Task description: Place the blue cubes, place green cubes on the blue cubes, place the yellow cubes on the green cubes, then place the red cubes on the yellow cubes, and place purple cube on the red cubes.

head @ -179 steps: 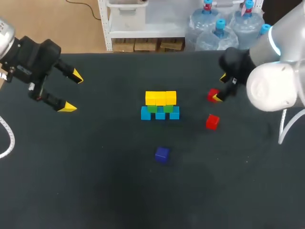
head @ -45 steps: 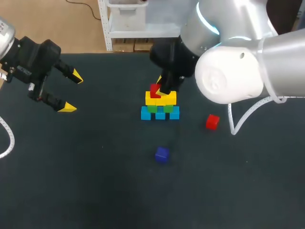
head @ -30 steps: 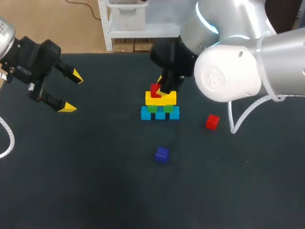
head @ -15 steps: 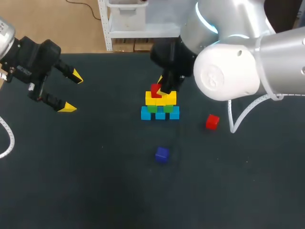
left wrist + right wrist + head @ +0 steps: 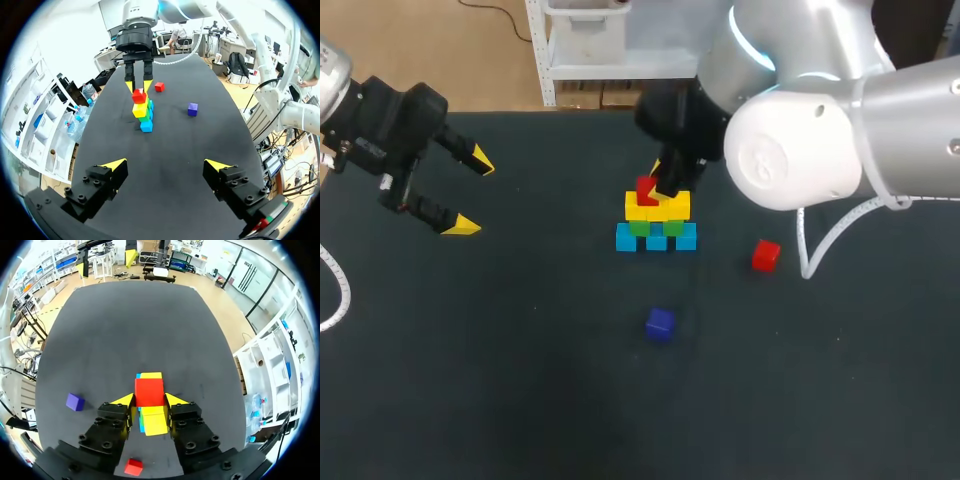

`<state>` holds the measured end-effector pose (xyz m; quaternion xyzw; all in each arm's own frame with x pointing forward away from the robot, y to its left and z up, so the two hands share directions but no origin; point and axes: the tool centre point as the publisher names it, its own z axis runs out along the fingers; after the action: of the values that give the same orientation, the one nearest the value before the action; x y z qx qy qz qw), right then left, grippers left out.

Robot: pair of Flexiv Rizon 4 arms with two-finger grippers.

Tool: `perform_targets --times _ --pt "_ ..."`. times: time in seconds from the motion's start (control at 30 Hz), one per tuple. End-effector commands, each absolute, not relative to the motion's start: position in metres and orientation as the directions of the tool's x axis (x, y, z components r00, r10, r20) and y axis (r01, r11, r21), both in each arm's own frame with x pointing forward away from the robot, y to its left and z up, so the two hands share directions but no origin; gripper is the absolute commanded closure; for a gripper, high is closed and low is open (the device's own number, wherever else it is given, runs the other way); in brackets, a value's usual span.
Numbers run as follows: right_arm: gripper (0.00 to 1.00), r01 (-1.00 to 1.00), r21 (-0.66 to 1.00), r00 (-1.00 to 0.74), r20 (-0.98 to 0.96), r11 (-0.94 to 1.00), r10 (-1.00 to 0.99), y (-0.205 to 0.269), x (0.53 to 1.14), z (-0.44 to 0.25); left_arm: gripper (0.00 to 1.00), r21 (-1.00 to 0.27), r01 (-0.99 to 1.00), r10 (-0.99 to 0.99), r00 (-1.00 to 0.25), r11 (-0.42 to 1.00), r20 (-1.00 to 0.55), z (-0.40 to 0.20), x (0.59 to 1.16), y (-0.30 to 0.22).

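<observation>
R claw (image 5: 149,400) pinches the red cube (image 5: 149,391) from both sides, fingers just cube-wide apart, w/ the yellow cubes (image 5: 658,207) right beneath it. Grip's prob kept so it seats square. L claw (image 5: 470,192) is wide open, empty, well apart. R wrist cam shows finger contact; head cam hides that but shows the green cubes (image 5: 640,228) & blue cubes (image 5: 656,240) below. 2nd red cube (image 5: 765,255) & purple cube (image 5: 660,323) lie loose, off to the R claw's sides.
</observation>
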<state>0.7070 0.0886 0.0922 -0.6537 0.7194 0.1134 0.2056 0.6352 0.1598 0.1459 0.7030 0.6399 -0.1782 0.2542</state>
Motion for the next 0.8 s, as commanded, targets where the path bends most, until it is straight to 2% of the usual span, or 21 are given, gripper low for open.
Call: perform_targets --times 0.03,0.6,0.67,0.8 --pt "1.00 -0.988 -0.103 -0.061 -0.445 0.118 -0.893 0.0896 0.7090 0.0917 0.00 0.133 0.990 0.807 0.121 -0.053 -0.578 0.1451 0.6349 0.1607" --pt "1.00 -0.988 -0.096 -0.066 -0.444 0.121 -0.893 0.0910 0.7102 0.0900 0.00 0.133 0.990 0.807 0.121 -0.053 -0.578 0.1451 0.6349 0.1607" --pt "0.95 -0.988 -0.096 -0.066 -0.444 0.121 -0.893 0.0911 0.7103 0.0900 0.00 0.133 0.990 0.807 0.121 -0.053 -0.578 0.1451 0.6349 0.1607" --pt "0.77 -0.988 -0.093 -0.068 -0.445 0.121 -0.893 0.0911 0.7105 0.0899 0.00 0.133 0.990 0.807 0.121 -0.053 -0.578 0.1451 0.6349 0.1607"
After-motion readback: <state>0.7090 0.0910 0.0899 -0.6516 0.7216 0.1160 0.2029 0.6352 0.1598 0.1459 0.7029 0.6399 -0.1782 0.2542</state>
